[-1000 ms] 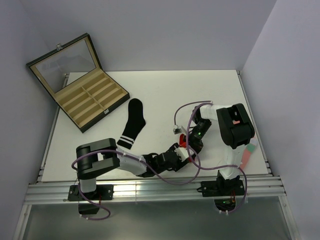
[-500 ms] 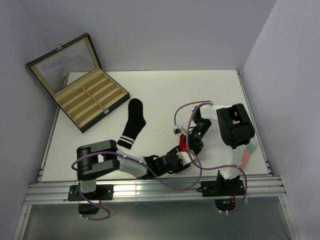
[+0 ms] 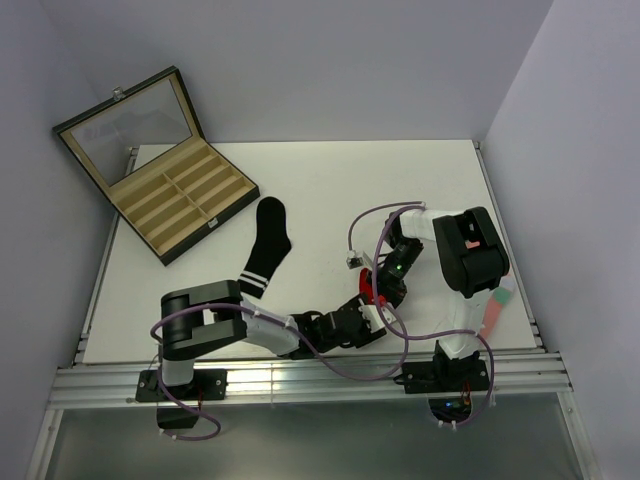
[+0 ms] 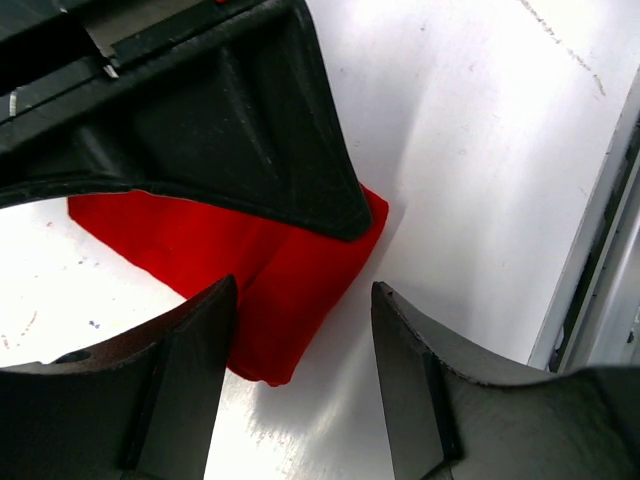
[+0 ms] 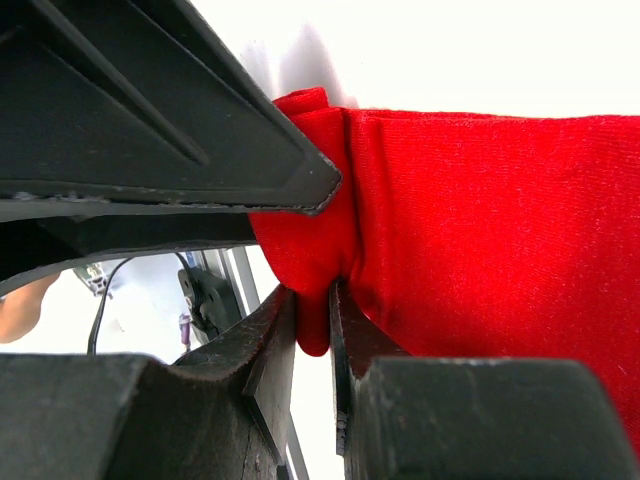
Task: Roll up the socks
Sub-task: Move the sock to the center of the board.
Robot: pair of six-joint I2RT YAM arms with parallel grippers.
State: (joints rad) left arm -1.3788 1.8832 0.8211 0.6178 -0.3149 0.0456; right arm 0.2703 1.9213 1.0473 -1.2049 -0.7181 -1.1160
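- Red sock (image 3: 366, 288): lies bunched on the worktop (image 3: 330, 180), near the front edge and right of centre, between the two hands.
- Right hand (image 5: 312, 312): narrow, its fingers pinching a fold at the edge of the red sock.
- Left hand (image 4: 300, 300): wide, one finger on each side of a corner of the red sock, gripping nothing.
- Black sock (image 3: 265, 245): lies flat left of the red sock and well apart from it, with the white-striped cuff at the near end.
- Case (image 3: 170, 200): far left, lid raised, with divided compartments.
- Pink sock (image 3: 494, 312): near right edge, partly hidden by the right arm.
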